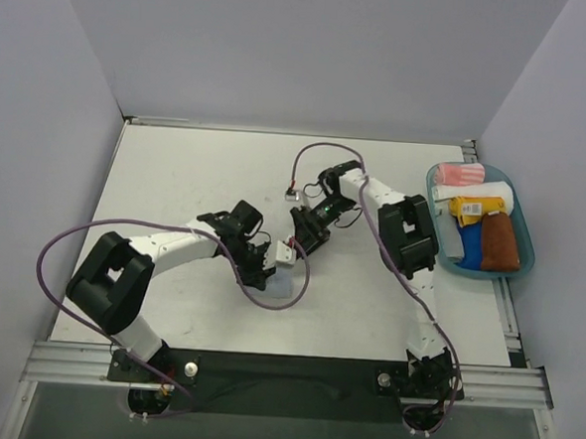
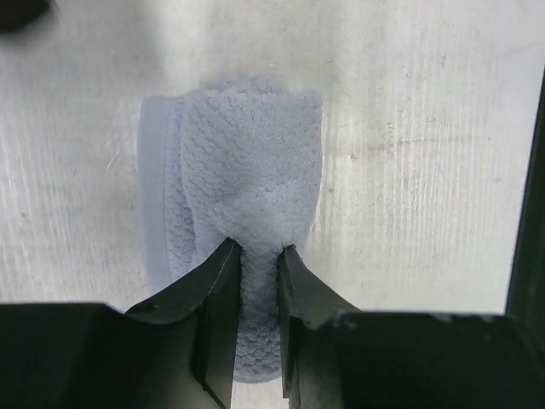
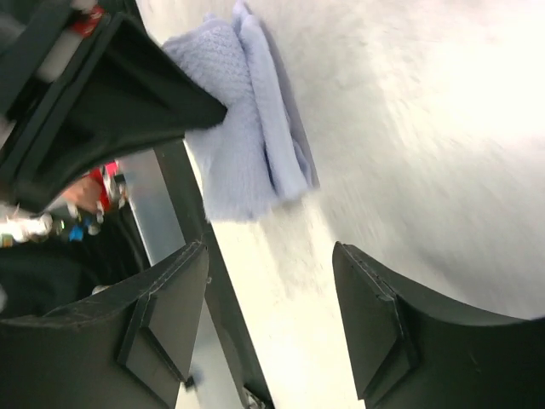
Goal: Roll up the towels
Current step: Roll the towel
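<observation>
White table [image 1: 176, 173]: left jaws clamp light-blue towel [image 2: 247, 170]; right jaws apart nearby; tray [image 1: 528, 244] aside.

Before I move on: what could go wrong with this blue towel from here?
The left end effector pinches only a narrow fold of the light-blue towel; lifting may unroll it.
The right end effector is open and clear of it, so nothing pins the loose outer layer.

room across far table [image 1: 206, 169], tray [image 1: 529, 252] flanking right
</observation>
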Available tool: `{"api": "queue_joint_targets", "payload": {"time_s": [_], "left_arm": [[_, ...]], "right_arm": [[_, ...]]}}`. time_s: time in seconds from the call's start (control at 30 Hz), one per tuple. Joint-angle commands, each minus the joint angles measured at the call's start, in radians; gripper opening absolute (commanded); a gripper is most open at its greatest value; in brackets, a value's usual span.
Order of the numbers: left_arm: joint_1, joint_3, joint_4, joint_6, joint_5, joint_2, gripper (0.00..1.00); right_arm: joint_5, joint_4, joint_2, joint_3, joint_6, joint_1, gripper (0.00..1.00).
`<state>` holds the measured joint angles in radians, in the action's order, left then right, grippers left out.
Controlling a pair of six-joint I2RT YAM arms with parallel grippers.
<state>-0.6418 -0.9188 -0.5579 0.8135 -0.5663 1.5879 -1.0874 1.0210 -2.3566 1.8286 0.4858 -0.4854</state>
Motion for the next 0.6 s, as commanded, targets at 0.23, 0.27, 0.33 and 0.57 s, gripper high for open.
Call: {"api": "queue_joint_targets", "payload": {"time_s": [0.23, 0.27, 0.33, 0.57], "left_arm": [[0.162, -0.164, -0.240, -0.080, -0.225, 0.225, 0.06], [0.168, -0.185, -0.246, -0.082, -0.243, 0.239, 0.06], [0.189, -0.213, -0.266, -0.083, -0.260, 0.283, 0.07], [0.237, -0.270, -0.280, -0.123, -0.311, 0.356, 0.07]], "right_arm": [[-0.061, -0.338, 0.266, -0.308, -0.283, 0.062, 0.61], [-0.068, -0.367, 0.269, -0.345, -0.305, 0.056, 0.61], [-0.089, -0.464, 0.270, -0.377, -0.370, 0.047, 0.62], [-0.088, -0.602, 0.252, -0.437, -0.460, -0.021, 0.64]]}}
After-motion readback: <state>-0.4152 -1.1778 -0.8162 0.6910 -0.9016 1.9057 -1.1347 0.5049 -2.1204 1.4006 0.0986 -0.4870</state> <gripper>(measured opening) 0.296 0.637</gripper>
